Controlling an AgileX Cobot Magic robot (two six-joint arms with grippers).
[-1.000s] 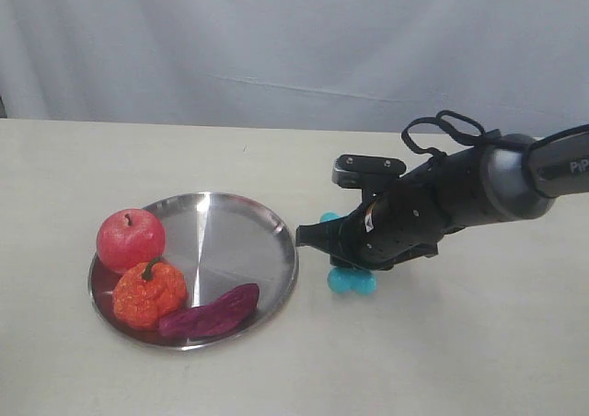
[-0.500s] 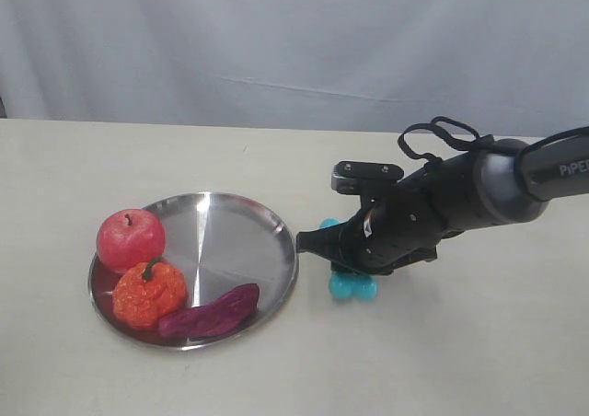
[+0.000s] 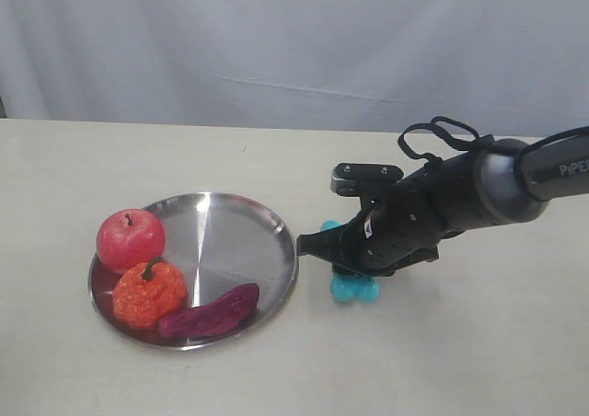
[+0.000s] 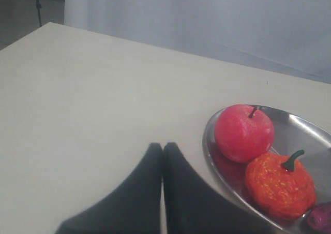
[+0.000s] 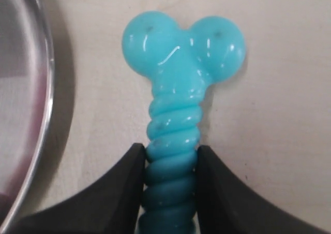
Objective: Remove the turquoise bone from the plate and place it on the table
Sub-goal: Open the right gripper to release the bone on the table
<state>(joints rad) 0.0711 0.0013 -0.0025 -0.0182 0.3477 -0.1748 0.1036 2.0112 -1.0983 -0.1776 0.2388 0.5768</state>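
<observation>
**Bone clear of the plate, release not yet made**

Bone first: the turquoise bone (image 5: 176, 115) lies off the plate (image 3: 230, 241), just to the right of its rim, a little right of centre in the exterior view. The right tool (image 5: 170, 154) has it by the ribbed shaft. The two dark fingers are closed against either side of it, open no wider than the shaft. One knobbed end juts out ahead of them, and the other end partly shows behind the tool. The wrist view shows that end low over the surface (image 3: 138, 158) with a tight shadow beside it. I cannot tell for certain whether it rests there or hangs just above.

Judged from this, the lift and the carry are done. What is left is to settle the bone, if it is not already down, then open the fingers and draw the arm away.

The left tool (image 4: 162, 148) has its fingers pressed together on nothing. It sits over bare surface beside the plate's far left rim and takes no part.

The count:
- One turquoise bone.
- One plate.
- Three toy foods on the plate, grouped at its left and lower edge:
  - one red apple (image 3: 130, 239);
  - one orange pumpkin (image 3: 148, 294);
  - one purple sweet potato (image 3: 210, 313).
- Two tools, only one of them loaded.
</observation>
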